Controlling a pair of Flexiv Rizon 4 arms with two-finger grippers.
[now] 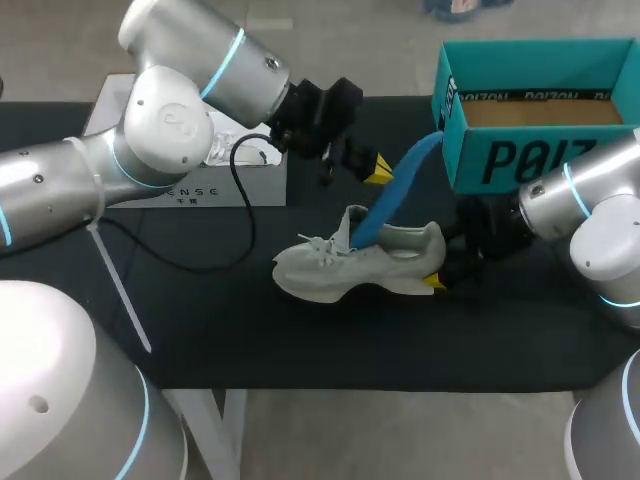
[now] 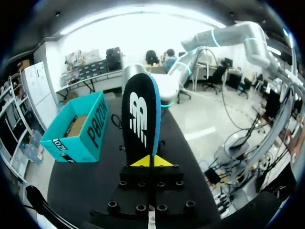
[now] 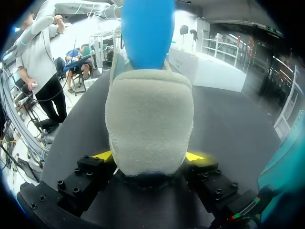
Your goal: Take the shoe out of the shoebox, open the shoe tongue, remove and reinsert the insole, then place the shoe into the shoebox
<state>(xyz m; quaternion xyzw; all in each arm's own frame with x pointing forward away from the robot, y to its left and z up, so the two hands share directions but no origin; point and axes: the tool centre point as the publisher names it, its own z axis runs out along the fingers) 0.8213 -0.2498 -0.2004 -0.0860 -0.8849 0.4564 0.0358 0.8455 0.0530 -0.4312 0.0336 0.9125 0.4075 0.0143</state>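
The pale grey lace-up sports shoe [image 1: 340, 268] stood upright on its sole near the middle of the black table, its toe toward the left arm's side and its padded heel [image 3: 148, 129] gripped from both sides by the fingers of the right gripper [image 1: 436, 280]. The long thin foam insole [image 1: 395, 195], blue on one face and black with a white mark on the other [image 2: 139, 117], had its lower end in the shoe's mouth and rose slantwise to the left gripper [image 1: 376, 168], whose yellow tips pinched it partway up. The open teal cardboard shoebox [image 1: 530, 155], brown inside, stood upright at the table's far corner on the right arm's side, just beyond the shoe's heel.
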